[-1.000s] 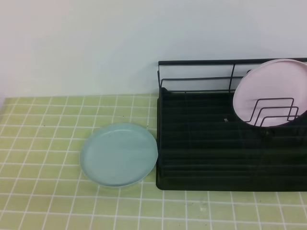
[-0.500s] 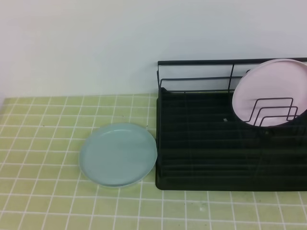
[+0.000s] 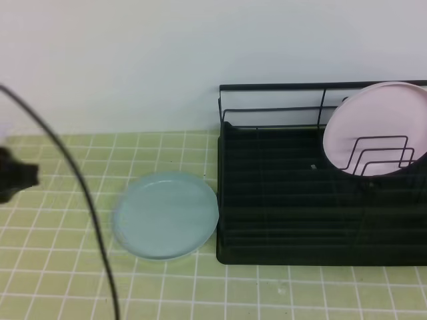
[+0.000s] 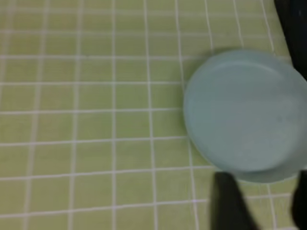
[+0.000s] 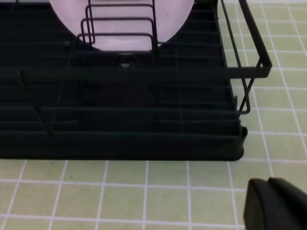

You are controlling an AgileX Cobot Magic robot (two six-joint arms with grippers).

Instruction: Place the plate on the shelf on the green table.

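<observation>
On the green table (image 3: 60, 267), just left of the shelf (image 3: 287, 220), the plate (image 3: 165, 215) lies flat and ungrasped; the task looks barely begun. The left gripper (image 4: 261, 203) hovers near its rim, fingers spread; the right gripper (image 5: 276, 206) sits pressed together beside the shelf. Lifting and racking remain

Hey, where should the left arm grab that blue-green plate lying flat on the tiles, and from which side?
Probably the low raised rim of the plate, on its left edge. It lies flat on the green table, so only the rim offers a hold, one finger over it and one slipped under. Its right edge nearly touches the shelf, leaving little room there, and the left gripper is already on the open side.
</observation>
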